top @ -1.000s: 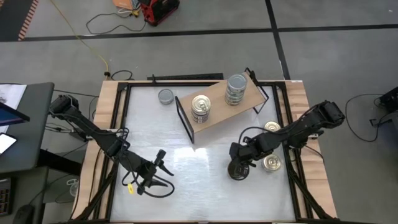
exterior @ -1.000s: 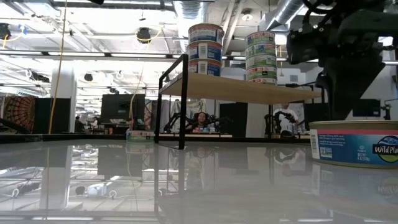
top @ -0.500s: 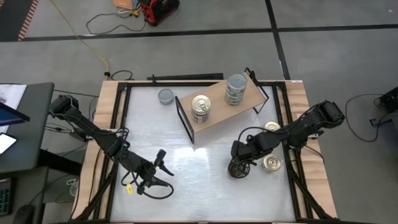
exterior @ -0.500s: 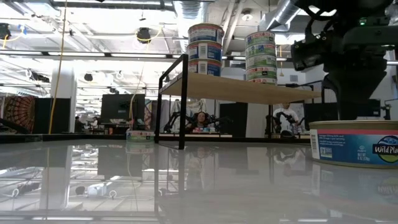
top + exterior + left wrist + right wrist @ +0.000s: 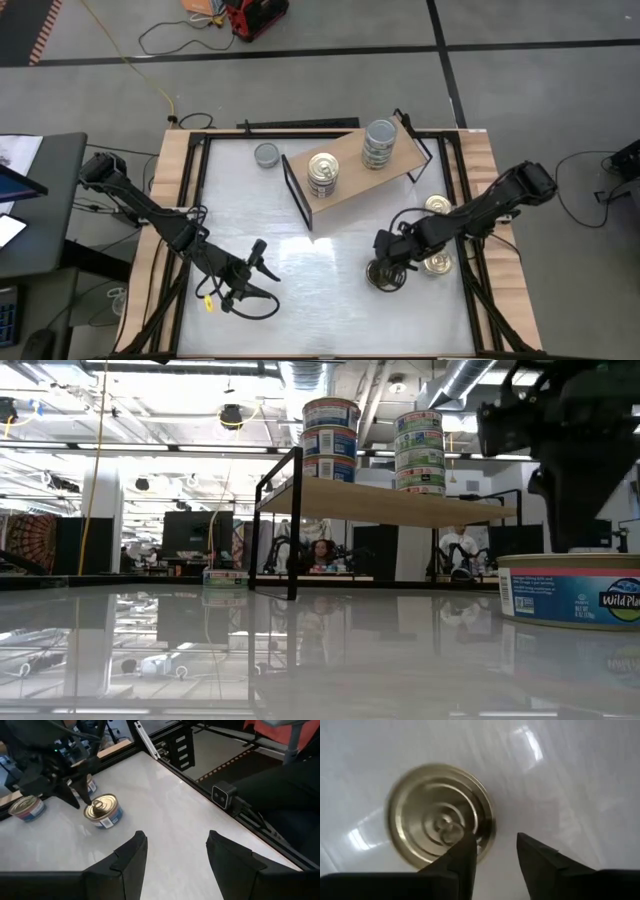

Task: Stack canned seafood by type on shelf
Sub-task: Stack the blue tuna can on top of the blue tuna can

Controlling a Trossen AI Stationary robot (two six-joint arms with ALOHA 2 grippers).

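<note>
High view: the tan wooden shelf [image 5: 355, 165] carried two tin stacks; a round gold-lidded tin [image 5: 384, 276] sat at the glossy worktop's [image 5: 300, 270] five o'clock. Right wrist view: the right hand [image 5: 495, 851], part open, held nothing, one finger [image 5: 461, 855] overlapping the ringed lid. Left wrist view: the left hand [image 5: 176, 851] gaped empty.

From down at worktop level, the only wording that reads is on the near tin [image 5: 573, 588] at the right: white letters "Wild Pla", cut off by the picture's edge, on the blue part of its label under a pink band. To the left of that, the same label carries a small white panel of fine print, too small to make out. The stacked tins up on the shelf [image 5: 380, 501] wear blue, white and green labels, but their lettering is too small to read. The distant tin [image 5: 225, 575] on the worktop shows a label with no legible words. From above and from the wrist cameras, nothing can be read.
</note>
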